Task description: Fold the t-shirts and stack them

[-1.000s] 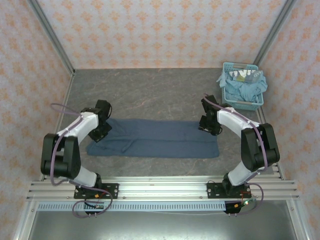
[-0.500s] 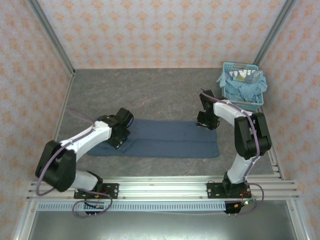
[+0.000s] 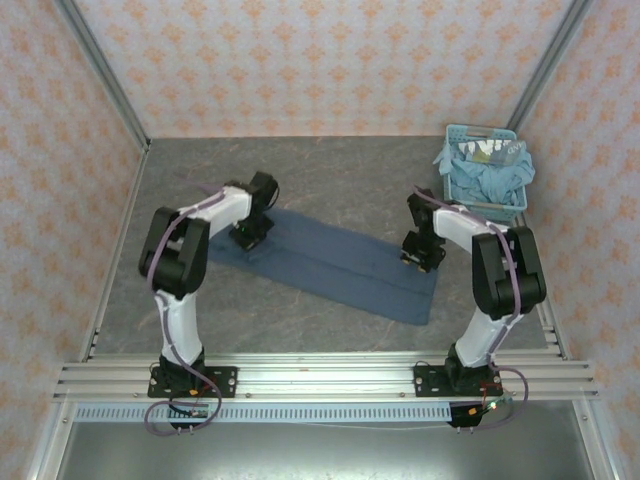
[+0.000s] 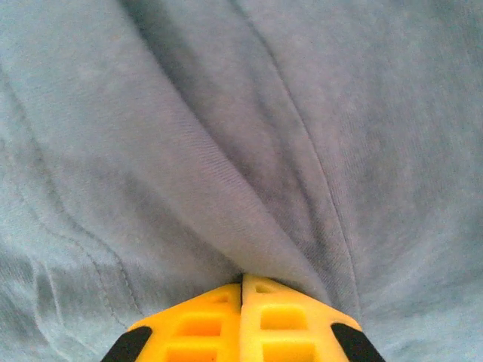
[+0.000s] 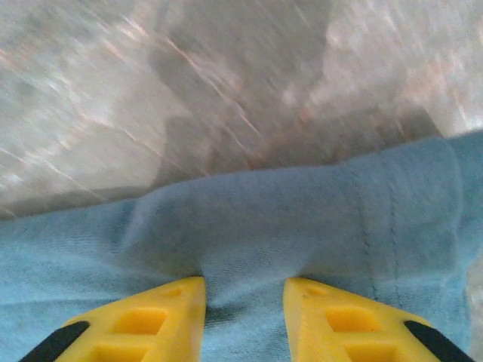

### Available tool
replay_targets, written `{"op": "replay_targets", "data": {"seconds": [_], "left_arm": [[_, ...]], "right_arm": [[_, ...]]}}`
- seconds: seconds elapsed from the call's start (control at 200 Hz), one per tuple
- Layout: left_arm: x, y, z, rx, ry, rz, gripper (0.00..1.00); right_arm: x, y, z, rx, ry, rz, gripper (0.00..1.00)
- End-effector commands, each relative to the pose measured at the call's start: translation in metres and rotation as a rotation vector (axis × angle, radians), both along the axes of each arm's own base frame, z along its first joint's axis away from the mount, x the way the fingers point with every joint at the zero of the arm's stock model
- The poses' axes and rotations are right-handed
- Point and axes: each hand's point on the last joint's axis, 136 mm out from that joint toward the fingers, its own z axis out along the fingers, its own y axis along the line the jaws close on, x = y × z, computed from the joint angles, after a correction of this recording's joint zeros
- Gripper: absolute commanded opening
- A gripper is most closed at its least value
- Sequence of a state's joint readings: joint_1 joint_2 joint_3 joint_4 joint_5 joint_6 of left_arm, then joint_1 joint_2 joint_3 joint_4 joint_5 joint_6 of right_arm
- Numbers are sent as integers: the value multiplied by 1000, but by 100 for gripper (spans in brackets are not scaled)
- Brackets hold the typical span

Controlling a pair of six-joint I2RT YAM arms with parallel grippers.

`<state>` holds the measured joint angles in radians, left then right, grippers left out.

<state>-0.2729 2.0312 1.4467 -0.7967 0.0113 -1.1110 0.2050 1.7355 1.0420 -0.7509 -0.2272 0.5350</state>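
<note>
At left end of the t-shirt [image 3: 330, 262], clamped shut on a fold with left pincer [image 4: 241, 280]. At right end, straddling bunched cloth with narrowly parted right pincer [image 5: 243, 285].

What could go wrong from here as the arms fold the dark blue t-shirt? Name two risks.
1. The left gripper is shut on only a thin ridge of the t-shirt; it might slip out or lift just the top layer.
2. The right gripper has its jaws apart astride bunched cloth; lifting before it clamps would probably leave that end behind and skew the fold.
</note>
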Motion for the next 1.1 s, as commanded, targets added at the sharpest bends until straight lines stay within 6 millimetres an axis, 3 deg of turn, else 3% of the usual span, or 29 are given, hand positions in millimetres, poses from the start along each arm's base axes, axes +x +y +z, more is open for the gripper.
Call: {"op": "replay_targets", "data": {"seconds": [0.0,0.155,0.245,0.34,0.425,0.51,0.621,0.731,0.811,0.871,0.971,1.096], "left_arm": [[65,-18,4,-7,-72,-130,5],[150,-57,11,-110,-224,-166,5],[194,-90,10,-208,-311,-209,6],[234,-126,13,-333,-433,-245,8],[258,-144,16,-422,-528,-230,10],[265,-141,26,-428,-564,-204,10],[263,-132,62,-419,-591,-211,13],[256,-117,128,-361,-659,-244,27],[239,-103,177,-295,-685,-276,36],[216,-94,197,-260,-650,-299,42],[164,-88,199,-240,-526,-353,44],[76,-98,163,-346,-378,-401,44]], "right_arm": [[-56,15,-14,13,130,-71,33],[-92,60,-22,105,137,-125,34],[-95,88,-21,179,116,-169,34],[-86,120,-18,272,81,-232,35],[-77,145,-16,333,77,-275,35],[-73,157,-10,328,85,-295,35],[-73,162,3,329,57,-333,36],[-68,159,24,333,17,-355,39],[-58,157,46,333,-34,-323,43],[-52,152,64,312,-71,-277,47],[-41,136,91,272,-163,-193,52],[-33,118,113,286,-249,-69,54]]}}
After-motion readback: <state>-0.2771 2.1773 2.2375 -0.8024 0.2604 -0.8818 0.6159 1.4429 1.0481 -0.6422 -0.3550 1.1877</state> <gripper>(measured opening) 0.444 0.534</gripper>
